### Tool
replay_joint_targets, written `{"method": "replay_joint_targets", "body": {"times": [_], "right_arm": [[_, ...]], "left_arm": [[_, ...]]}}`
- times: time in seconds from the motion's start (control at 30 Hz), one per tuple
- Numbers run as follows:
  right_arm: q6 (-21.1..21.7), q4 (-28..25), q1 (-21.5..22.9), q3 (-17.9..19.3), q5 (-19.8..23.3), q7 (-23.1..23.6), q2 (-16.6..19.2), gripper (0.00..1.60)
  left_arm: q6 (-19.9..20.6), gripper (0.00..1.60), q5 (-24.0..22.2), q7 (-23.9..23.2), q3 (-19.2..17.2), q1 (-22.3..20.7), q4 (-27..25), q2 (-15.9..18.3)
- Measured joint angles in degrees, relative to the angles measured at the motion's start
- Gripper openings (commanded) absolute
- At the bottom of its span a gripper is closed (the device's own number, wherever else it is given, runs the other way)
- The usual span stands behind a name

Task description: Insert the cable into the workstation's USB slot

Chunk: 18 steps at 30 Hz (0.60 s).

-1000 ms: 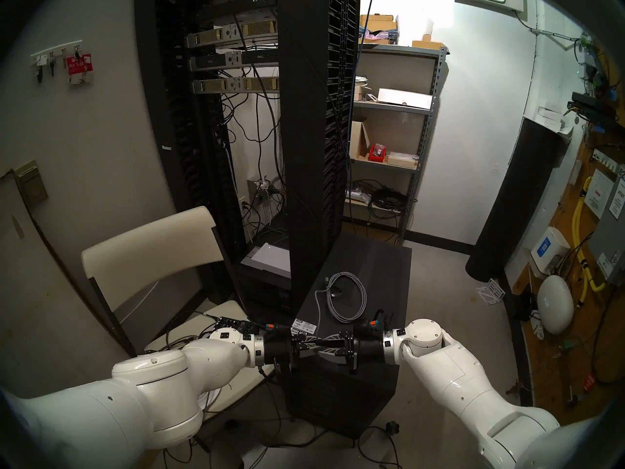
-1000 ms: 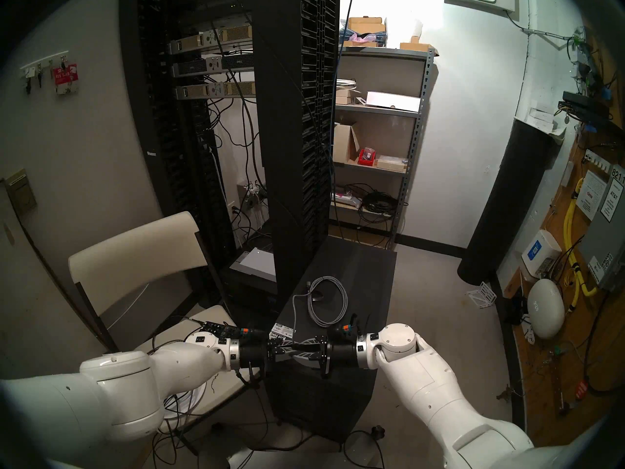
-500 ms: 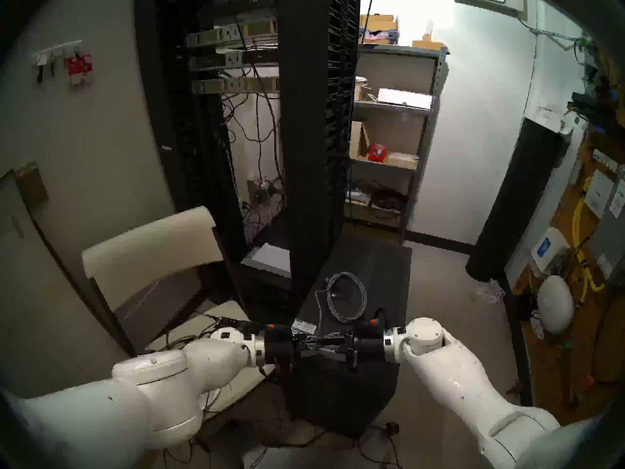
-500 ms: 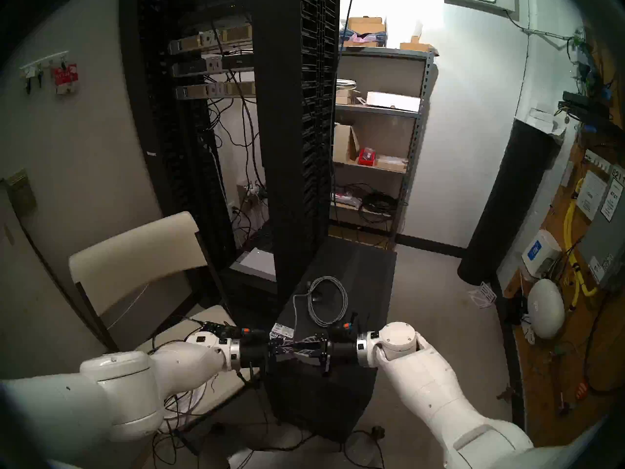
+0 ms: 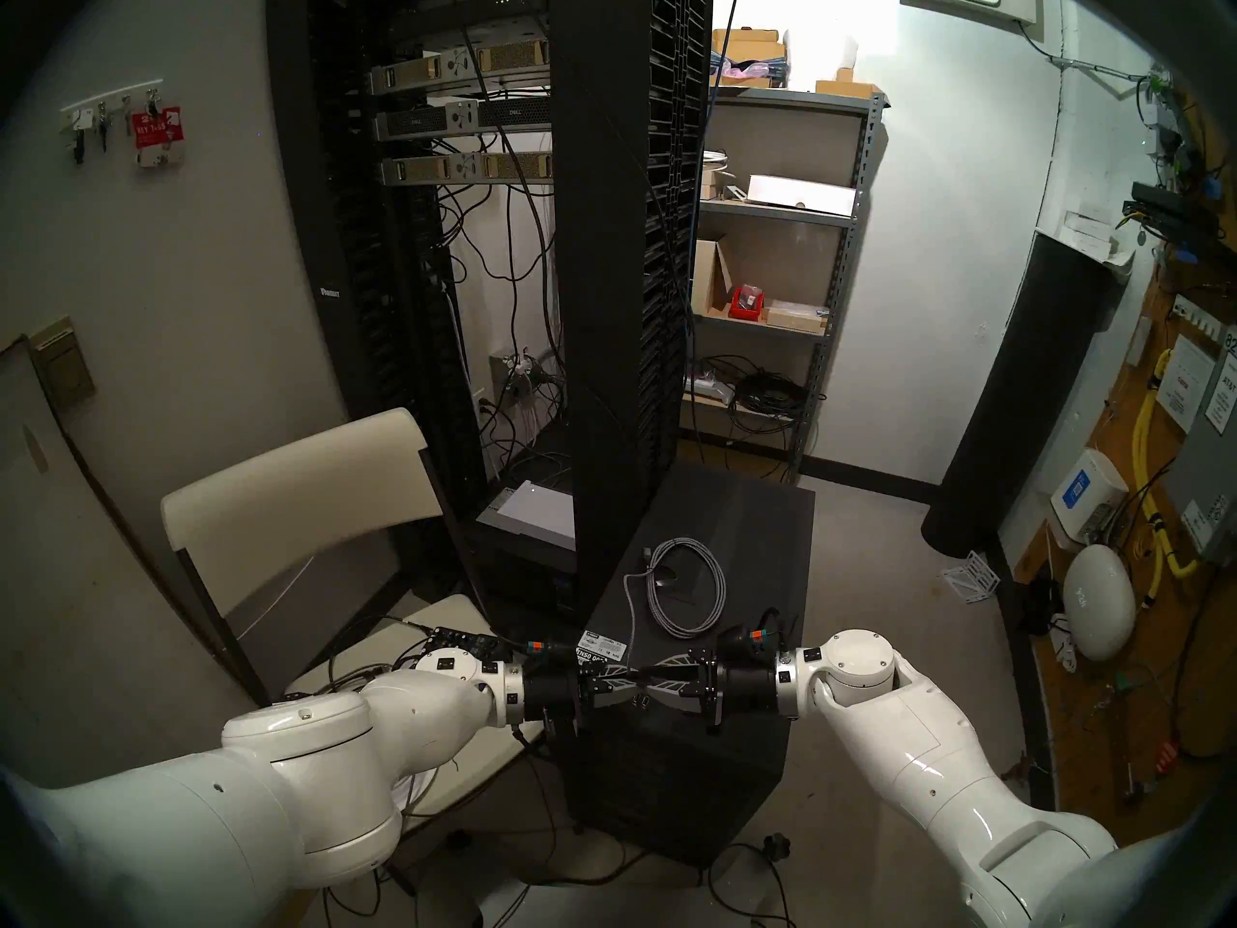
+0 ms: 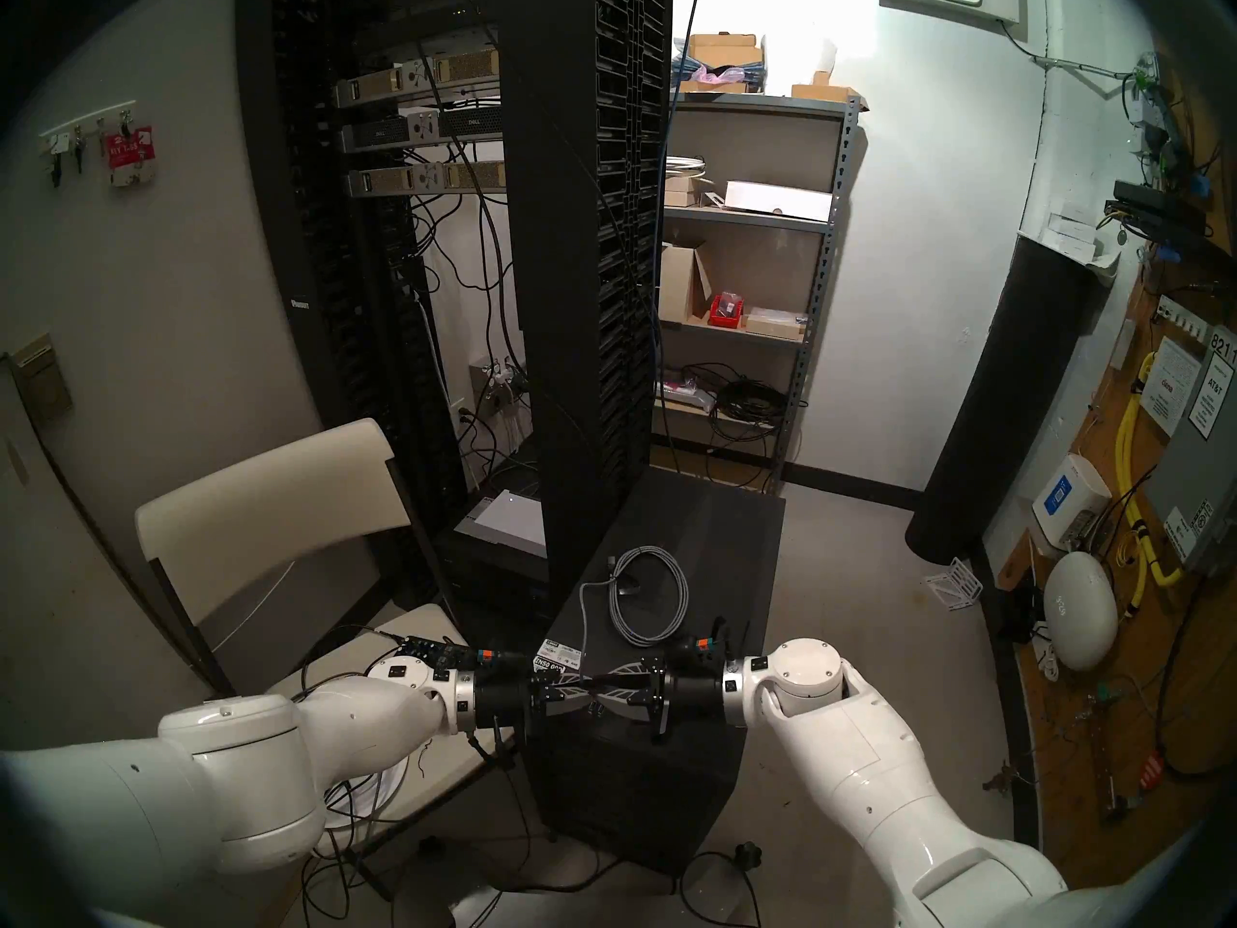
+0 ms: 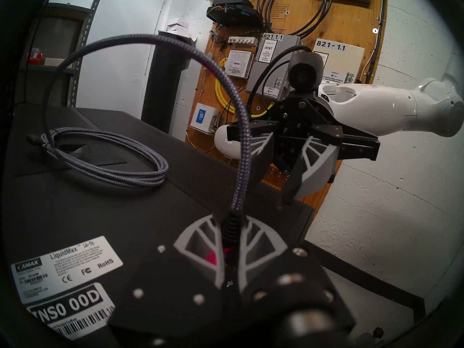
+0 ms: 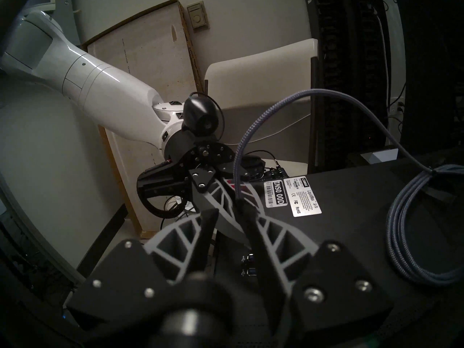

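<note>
The grey braided cable (image 5: pixel 689 592) (image 6: pixel 649 598) lies mostly coiled on top of the black workstation (image 5: pixel 756 545) (image 6: pixel 723 538). One end arcs up and forward to my left gripper (image 5: pixel 632 680) (image 7: pixel 231 224), which is shut on its dark plug over the case's front edge. My right gripper (image 5: pixel 648 675) (image 8: pixel 228 217) faces it tip to tip, jaws apart and holding nothing. In the right wrist view, two blue USB slots (image 8: pixel 248 258) sit just below both grippers on the case's front.
A tall black server rack (image 5: pixel 622 304) rises directly behind the workstation's left rear. A white folding chair (image 5: pixel 301 491) with a circuit board and wires stands to the left. Metal shelves (image 5: pixel 783 270) and a black cylinder (image 5: pixel 1017 397) stand at the back right.
My right arm has drawn back a little to the right, so its fingers no longer overlap the left gripper's. The left gripper and the cable have stayed put.
</note>
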Motion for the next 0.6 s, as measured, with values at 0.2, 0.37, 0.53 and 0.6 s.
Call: {"method": "replay_joint_targets", "body": {"times": [0.2,0.37,0.53,0.6], "right_arm": [[-0.7,1.3,0.7,-0.2,-0.2,0.2,-0.7,1.00],[-1.2,2.2,1.4,-0.6,-0.3,0.6,-1.2,0.92],[-1.5,2.8,1.9,-0.9,-0.4,0.9,-1.6,0.82],[-1.6,3.0,2.1,-1.0,-0.5,0.9,-1.7,0.78]], "left_arm": [[-0.6,0.00,0.2,0.5,0.1,0.0,-0.4,0.1],[-1.1,0.00,0.5,1.0,0.6,0.0,-1.0,0.3],[-1.3,0.00,0.9,1.3,1.0,0.1,-1.6,0.7],[-1.3,0.00,0.9,1.3,1.1,0.1,-1.8,0.9]]}}
